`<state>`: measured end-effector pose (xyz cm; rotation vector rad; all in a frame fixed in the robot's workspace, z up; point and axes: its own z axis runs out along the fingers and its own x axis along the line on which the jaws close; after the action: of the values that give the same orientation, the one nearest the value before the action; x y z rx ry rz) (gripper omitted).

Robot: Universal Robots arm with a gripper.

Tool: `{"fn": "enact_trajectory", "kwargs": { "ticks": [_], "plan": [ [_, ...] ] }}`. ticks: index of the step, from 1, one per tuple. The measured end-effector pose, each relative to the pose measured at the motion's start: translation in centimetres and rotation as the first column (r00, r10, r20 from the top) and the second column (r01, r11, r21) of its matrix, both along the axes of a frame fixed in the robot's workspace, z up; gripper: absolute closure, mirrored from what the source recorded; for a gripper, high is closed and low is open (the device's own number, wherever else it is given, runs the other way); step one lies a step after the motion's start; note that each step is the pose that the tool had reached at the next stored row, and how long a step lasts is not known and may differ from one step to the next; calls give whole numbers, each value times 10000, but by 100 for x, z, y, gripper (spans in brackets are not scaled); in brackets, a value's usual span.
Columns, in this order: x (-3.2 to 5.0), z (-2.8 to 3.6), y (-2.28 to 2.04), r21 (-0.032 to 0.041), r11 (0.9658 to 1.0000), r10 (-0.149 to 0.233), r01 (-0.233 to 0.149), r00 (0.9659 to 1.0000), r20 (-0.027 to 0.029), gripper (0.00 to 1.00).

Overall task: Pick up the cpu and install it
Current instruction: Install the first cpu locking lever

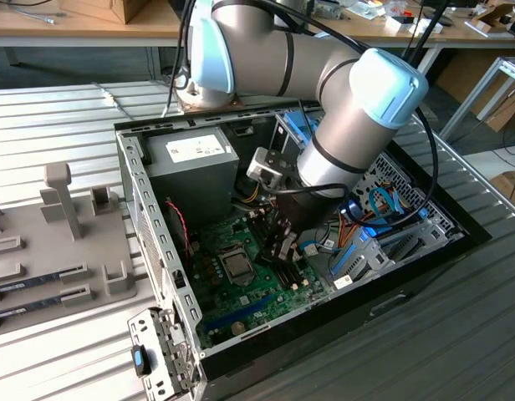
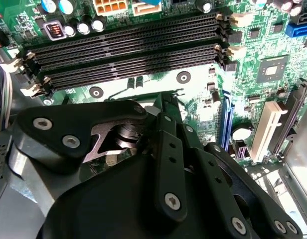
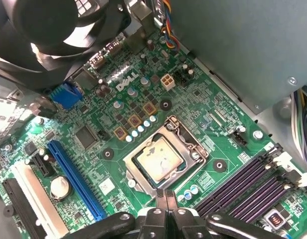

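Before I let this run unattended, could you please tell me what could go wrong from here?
The cpu lies in its socket with the jaws closed together right at the socket's edge; a downward slip could scrape it. The gripper hangs low over the motherboard, close to the empty memory slots, which it could clip.

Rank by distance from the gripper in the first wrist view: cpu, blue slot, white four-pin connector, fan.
From the gripper:
1. cpu, seated in its socket just ahead of the fingers.
2. blue slot, off to one side.
3. white four-pin connector, beyond the socket.
4. fan, at the far corner.
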<state>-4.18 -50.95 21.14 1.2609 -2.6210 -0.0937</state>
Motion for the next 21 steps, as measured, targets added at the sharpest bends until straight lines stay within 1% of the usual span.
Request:
{"fn": "enact_trajectory", "kwargs": {
  "ticks": [5, 7, 12, 15, 18, 21],
  "plan": [
    [10, -25, -1, 1, 10000, 35, -35, 10000, -1, 89],
    [22, -43, -1, -11, 10000, 81, -81, 10000, -6, 89],
    [28, -128, -2, -18, 9999, 150, -150, 9999, -7, 89],
    [28, -138, -6, -17, 9999, 157, -157, 9999, -7, 89],
    [44, -138, -12, -19, 9994, 334, -334, 9994, -8, 89],
    [87, -143, -12, -19, 9981, 620, -620, 9981, -6, 89]
  ]
}}
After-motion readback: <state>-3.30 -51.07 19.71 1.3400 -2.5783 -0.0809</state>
